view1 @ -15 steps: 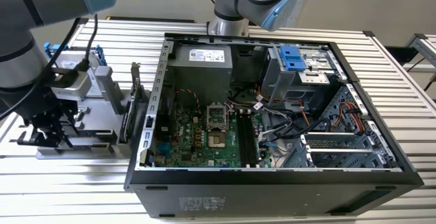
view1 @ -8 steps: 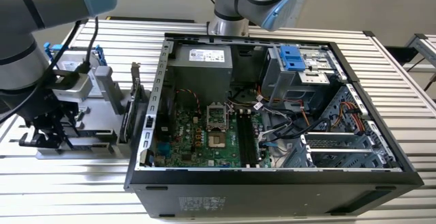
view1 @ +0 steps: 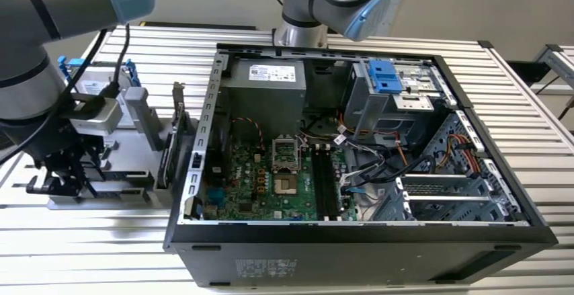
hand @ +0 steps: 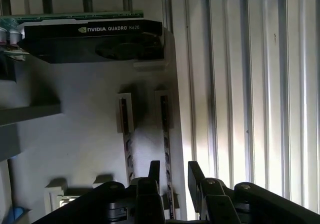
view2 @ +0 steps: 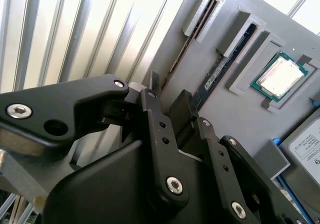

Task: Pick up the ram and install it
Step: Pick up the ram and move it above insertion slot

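Observation:
The ram (hand: 165, 134) is a thin dark stick standing on edge in a slot of the grey parts tray (hand: 75, 134); the second wrist view shows the ram (view2: 222, 69) running lengthwise along that slot. My gripper (hand: 172, 171) hangs just above the stick's near end, open, one black finger on each side of the slot line and with a clear gap to the stick. In the second wrist view the gripper (view2: 168, 91) has nothing between its fingers. In the exterior view the gripper (view1: 67, 181) is over the tray (view1: 134, 134), at the exterior view's left of the open computer case.
A second tray slot (hand: 125, 124) runs beside the ram's. A graphics card (hand: 95, 39), a square processor (view2: 280, 76) and a silver hard drive (view2: 306, 149) also sit on the tray. The open case (view1: 215, 107) holds the motherboard with long black memory slots (view1: 324, 181).

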### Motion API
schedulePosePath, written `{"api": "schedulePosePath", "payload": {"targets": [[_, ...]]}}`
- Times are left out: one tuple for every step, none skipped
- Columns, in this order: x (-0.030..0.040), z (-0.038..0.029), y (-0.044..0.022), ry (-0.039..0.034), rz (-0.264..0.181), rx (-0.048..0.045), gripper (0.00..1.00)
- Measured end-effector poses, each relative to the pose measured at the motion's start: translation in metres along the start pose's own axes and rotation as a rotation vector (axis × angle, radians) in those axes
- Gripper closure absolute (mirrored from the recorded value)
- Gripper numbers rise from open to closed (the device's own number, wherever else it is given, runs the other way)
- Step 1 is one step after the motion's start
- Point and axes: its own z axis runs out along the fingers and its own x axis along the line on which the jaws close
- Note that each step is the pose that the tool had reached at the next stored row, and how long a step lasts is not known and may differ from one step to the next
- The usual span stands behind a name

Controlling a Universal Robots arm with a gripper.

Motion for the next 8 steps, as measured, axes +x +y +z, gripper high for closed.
{"api": "schedulePosePath", "payload": {"targets": [[0.0000,0.0002,0.0000,-0.0001,0.000,0.0001,0.00],[0.0001,0.0005,0.0000,-0.0002,0.000,0.0002,0.00],[0.0001,0.0011,0.0000,-0.0001,0.000,0.0001,0.00],[0.0002,0.0019,0.0000,0.0000,0.000,0.0000,0.00],[0.0002,0.0025,0.0000,-0.0001,-0.001,0.0001,0.00],[0.0002,0.0034,0.0000,-0.0001,-0.002,0.0000,0.00],[0.0003,0.0043,0.0000,0.0000,-0.004,0.0000,0.00],[0.0003,0.0051,0.0000,-0.0001,-0.005,-0.0001,0.00]]}}
